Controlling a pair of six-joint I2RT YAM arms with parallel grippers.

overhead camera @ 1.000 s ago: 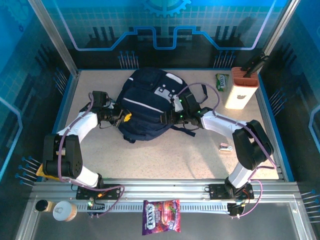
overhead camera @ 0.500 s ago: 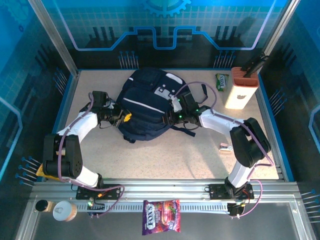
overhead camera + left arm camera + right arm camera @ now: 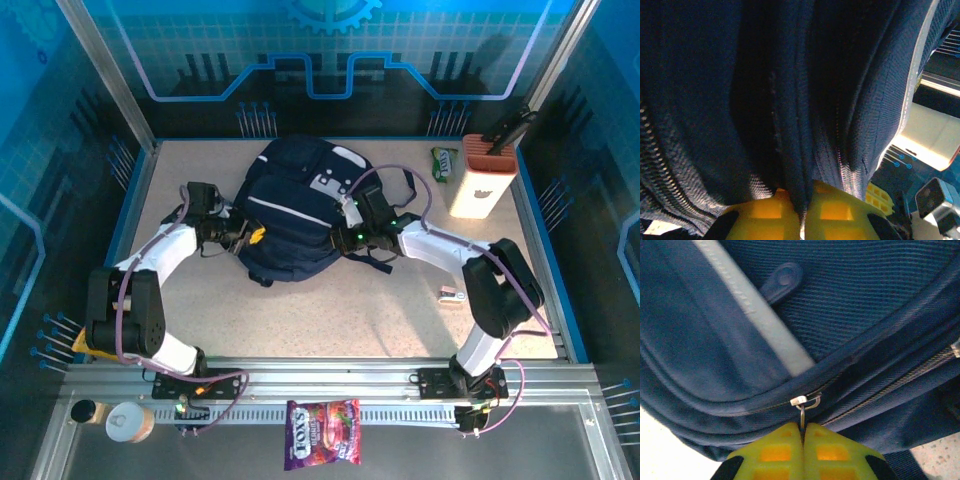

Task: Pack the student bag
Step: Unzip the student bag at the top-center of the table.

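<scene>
Slippage is the risk: right claw [image 3: 803, 435] is clamped on the thin zip pull [image 3: 803, 416], left claw [image 3: 801, 205] pinches a fabric fold of the backpack [image 3: 290, 215], mid-frame; a skewed tug could lose either.

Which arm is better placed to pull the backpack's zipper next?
The right. The right fingers are shut on the zipper pull of the student bag; the left fingers pinch a fold of its fabric, likely steadying it.

Top view high behind me, facing down; both wrist views hug shared dark navy fabric backpack [image 3: 290, 215]
</scene>
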